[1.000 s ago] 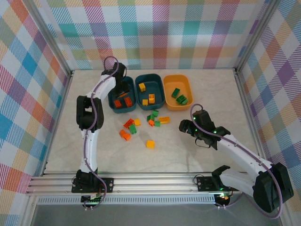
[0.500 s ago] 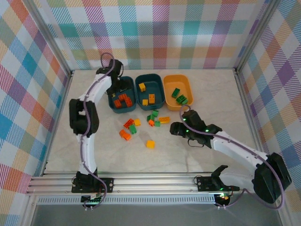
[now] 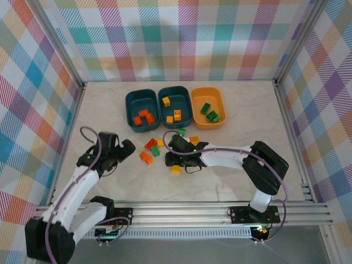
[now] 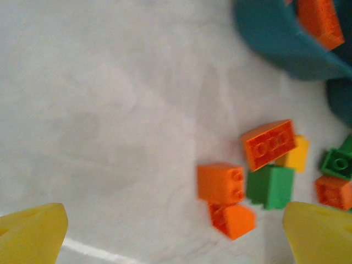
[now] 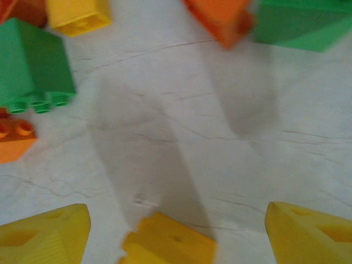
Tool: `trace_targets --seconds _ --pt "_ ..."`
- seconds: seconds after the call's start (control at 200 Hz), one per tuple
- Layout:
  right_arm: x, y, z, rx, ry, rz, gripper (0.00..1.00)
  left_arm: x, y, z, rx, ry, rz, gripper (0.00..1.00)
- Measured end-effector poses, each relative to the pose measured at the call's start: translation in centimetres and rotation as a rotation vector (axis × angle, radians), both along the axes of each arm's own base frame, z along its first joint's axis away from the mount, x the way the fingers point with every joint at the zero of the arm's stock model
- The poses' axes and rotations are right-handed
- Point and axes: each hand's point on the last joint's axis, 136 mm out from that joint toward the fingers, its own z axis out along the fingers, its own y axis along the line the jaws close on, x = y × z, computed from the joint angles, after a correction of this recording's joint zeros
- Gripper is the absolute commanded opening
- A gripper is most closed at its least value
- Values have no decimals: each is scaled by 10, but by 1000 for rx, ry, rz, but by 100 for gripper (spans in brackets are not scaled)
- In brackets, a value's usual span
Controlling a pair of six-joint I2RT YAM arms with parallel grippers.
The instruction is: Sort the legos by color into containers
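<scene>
Loose legos lie mid-table: three orange bricks (image 3: 146,157), a green one (image 3: 155,150), a yellow one (image 3: 160,142). My left gripper (image 3: 126,148) hovers open just left of them; in the left wrist view the three orange bricks (image 4: 221,183) sit ahead of its open jaws (image 4: 176,234). My right gripper (image 3: 175,158) stands open over a single yellow brick (image 3: 176,169), which lies between its fingertips (image 5: 44,234) untouched (image 5: 168,242). Of the containers, the left teal tub (image 3: 130,104) holds orange bricks, the middle teal tub (image 3: 187,103) yellow ones, and the orange-yellow tub (image 3: 220,107) green ones.
More loose bricks lie behind the right gripper: a green one (image 3: 181,132) and a yellow-orange one (image 3: 192,139). The metal frame posts (image 3: 283,110) and plaid walls close in the table. Bare table lies at the near left and far right.
My left arm pulled back from the left teal tub, opened, and rose to hover beside the loose pile. My right arm swept left to the yellow brick.
</scene>
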Motion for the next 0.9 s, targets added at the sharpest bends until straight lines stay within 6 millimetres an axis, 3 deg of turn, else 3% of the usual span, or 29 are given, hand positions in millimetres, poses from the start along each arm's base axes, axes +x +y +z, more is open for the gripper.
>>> trace_targets --seconds 0.21,0.47,0.755,0.9 --pt "-10 23 -9 -16 18 49 83 -7 3 14 -26 -83 19 100" --pt "-33 25 -16 -42 63 104 83 -11 0 -11 -32 9 19 100" --pt "-55 26 -17 -60 96 216 77 -9 -6 -10 -59 3 4 100" --pt "-57 21 -17 -110 94 240 72 -9 -8 -11 -72 0 -3 100"
